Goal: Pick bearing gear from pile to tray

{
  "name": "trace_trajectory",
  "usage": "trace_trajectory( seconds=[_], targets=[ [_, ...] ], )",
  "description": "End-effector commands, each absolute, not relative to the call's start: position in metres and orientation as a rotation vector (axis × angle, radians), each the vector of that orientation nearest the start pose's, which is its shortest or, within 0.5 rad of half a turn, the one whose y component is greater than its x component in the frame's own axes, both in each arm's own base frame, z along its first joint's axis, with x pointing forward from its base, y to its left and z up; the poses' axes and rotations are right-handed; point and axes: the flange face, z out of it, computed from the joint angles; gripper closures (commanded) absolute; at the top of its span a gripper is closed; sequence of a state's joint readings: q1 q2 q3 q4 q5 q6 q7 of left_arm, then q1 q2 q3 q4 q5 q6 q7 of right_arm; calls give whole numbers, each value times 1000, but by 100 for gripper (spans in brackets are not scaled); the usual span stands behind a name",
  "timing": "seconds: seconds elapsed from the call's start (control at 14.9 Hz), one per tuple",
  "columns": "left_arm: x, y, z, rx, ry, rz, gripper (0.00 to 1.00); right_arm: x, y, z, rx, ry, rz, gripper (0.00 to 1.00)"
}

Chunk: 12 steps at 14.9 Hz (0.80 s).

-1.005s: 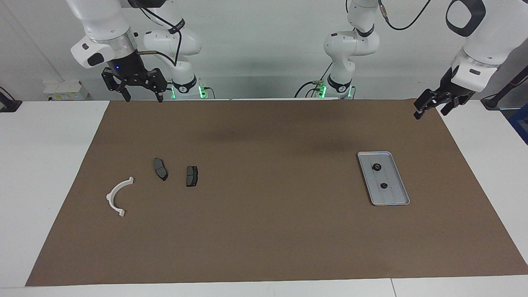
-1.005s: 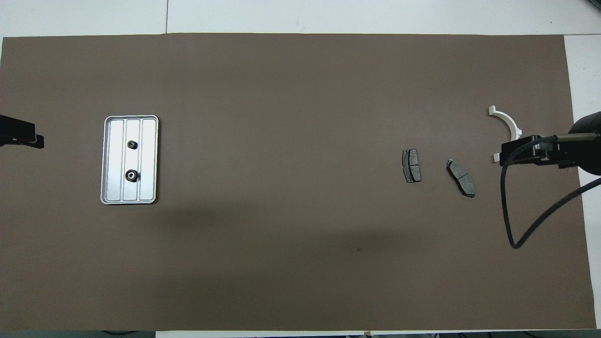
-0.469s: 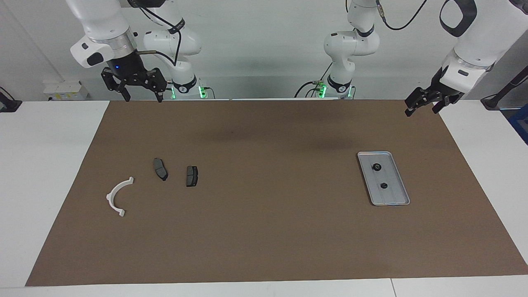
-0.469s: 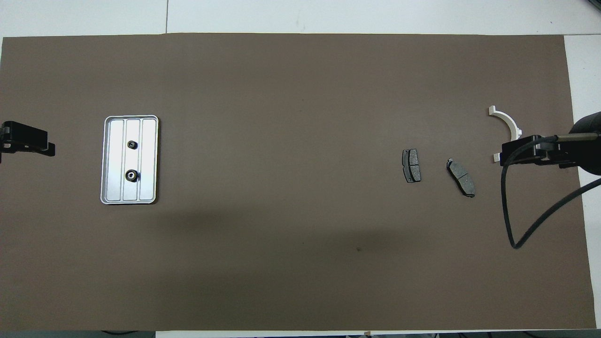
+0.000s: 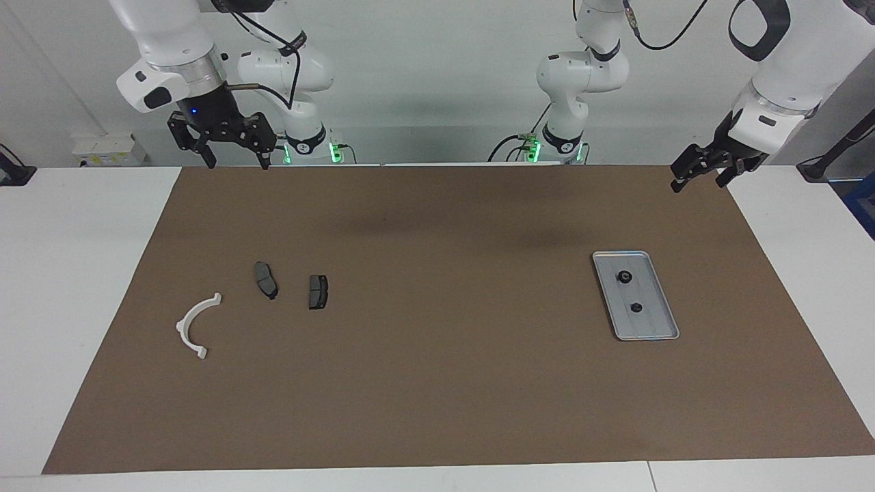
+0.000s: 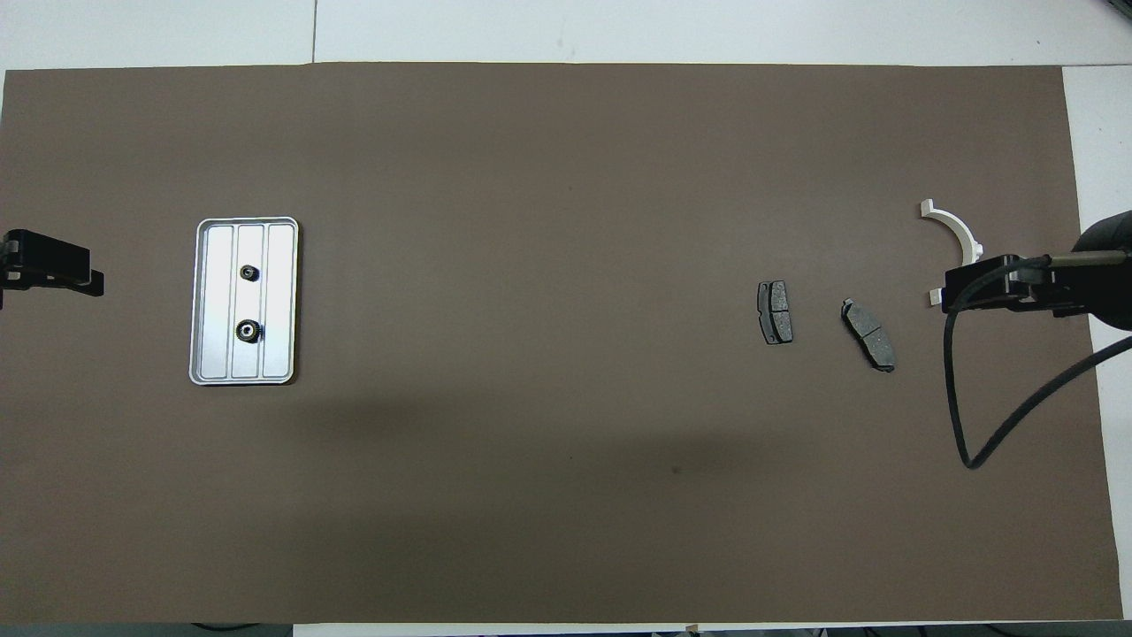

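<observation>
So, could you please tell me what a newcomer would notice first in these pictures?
Probably the silver tray toward the left arm's end of the brown mat, with two small black gears in it. Next, toward the right arm's end, the white half-ring and two dark brake pads.

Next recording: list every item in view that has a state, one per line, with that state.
Tray: flat on the mat, holds two bearing gears.
Bearing gears: inside the tray, apart.
Brake pads: flat on the mat, apart.
White half-ring: on the mat, untouched.
Left gripper: open, empty, raised.
Right gripper: open, empty, raised.
</observation>
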<state>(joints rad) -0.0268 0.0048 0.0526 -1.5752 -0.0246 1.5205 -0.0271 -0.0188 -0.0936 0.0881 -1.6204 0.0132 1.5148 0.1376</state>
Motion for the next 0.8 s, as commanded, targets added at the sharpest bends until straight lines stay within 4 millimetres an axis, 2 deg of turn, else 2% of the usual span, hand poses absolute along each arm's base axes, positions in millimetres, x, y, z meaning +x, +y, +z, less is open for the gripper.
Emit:
trace_trajectory(
  seconds=[0.0, 0.74],
  targets=[
    [543, 1, 621, -3164, 27, 99, 0, 516, 39, 650, -3129, 122, -12, 0],
    [543, -13, 625, -3173, 94, 77, 0, 516, 40, 650, -3129, 117, -15, 0]
  ],
)
